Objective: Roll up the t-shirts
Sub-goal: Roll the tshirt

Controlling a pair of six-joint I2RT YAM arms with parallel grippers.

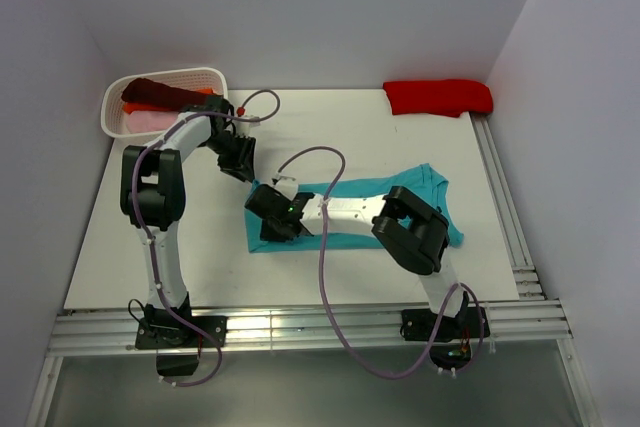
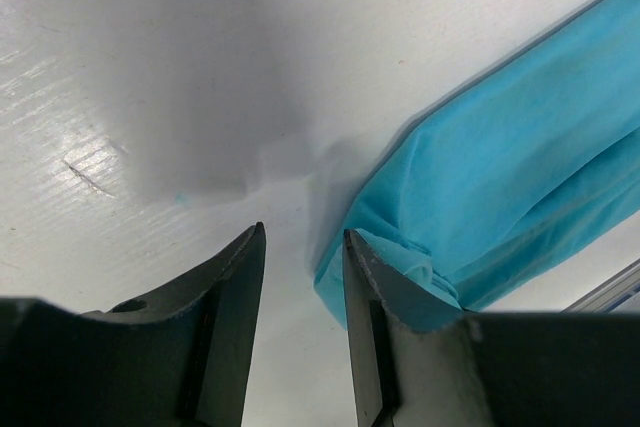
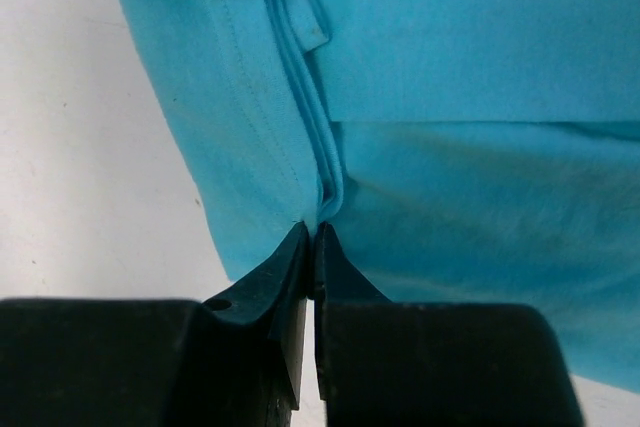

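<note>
Jaws of right gripper [image 3: 315,237] are pinched almost together on a raised fold of teal shirt [image 3: 450,67], at its left end beside the hem seam. The grip sits on the short edge, presumably so that this edge can be turned over to start the roll.

Left gripper [image 2: 300,242] is half open with nothing between its fingers. One finger lies over the shirt's corner, the other over bare table [image 2: 150,77]. Whether it touches the cloth, cannot tell. Its place at the far corner of the same edge suggests a matching hold is intended, so the edge lifts evenly.

Teal shirt lies flat, folded into a long band across mid-table, with the right arm stretched over it. Roll not yet begun.

Red shirt [image 1: 438,97] lies at the far edge, well apart. Basket [image 1: 215,77] in the far left corner holds more cloth, maroon shirt [image 1: 150,94] on top.
</note>
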